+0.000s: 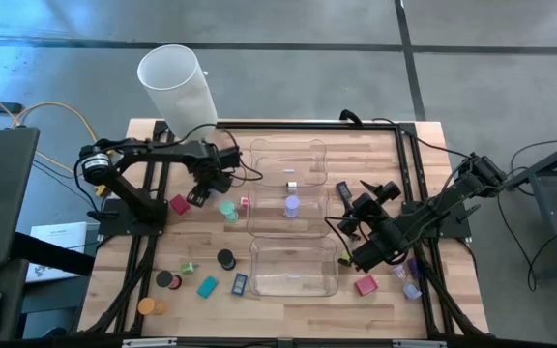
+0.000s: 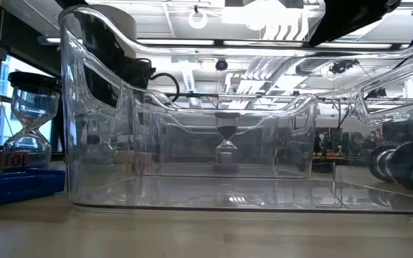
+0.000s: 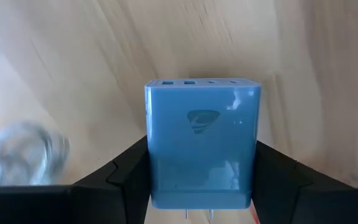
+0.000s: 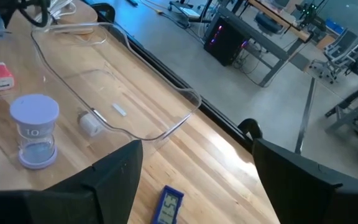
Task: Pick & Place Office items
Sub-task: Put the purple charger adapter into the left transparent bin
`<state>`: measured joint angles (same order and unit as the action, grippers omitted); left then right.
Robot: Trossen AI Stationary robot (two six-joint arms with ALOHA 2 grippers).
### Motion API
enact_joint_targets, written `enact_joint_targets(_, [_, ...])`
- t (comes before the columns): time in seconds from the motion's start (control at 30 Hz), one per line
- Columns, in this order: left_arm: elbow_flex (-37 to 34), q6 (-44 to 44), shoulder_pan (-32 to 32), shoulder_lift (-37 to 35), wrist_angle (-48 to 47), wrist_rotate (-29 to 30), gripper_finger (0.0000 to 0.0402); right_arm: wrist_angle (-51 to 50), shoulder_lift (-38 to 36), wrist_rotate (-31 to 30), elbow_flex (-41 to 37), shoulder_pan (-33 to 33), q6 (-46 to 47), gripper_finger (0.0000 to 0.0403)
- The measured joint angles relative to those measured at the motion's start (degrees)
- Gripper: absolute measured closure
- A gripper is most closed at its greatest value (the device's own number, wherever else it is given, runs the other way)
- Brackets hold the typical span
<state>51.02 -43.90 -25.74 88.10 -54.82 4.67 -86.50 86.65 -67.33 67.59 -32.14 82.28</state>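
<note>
Left wrist view: a blue charger block (image 3: 201,143) is pinched between the left pincer's (image 3: 201,180) fingers above the desk (image 3: 166,43), prongs toward the wrist. The clear trays (image 1: 288,164) lie just beside it, rightward. The right pincer (image 1: 361,215) is held spread, empty.
</note>
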Motion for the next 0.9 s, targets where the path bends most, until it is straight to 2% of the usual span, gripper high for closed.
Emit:
enact_joint_targets(0.27, [3.5,2.1,0.0,-0.1,-7.1,-1.5,0.0201,0.7,0.0,-0.3,0.0,-0.1,-0.4,0.0109])
enact_joint_targets(0.57, [7.2,5.0,1.5,-0.2,-15.1,0.0,0.0201,2.1,0.0,-0.1,0.0,-0.1,-1.6,0.0109])
enact_joint_targets(0.73, [13.1,7.2,3.2,-0.2,-21.6,0.2,0.0201,2.4,0.0,-0.2,0.0,-0.1,-1.7,0.0109])
enact_joint_targets(0.9, [21.9,10.0,5.8,-0.2,-28.0,0.1,0.0201,3.6,0.0,0.5,0.0,-0.1,-5.9,0.0109])
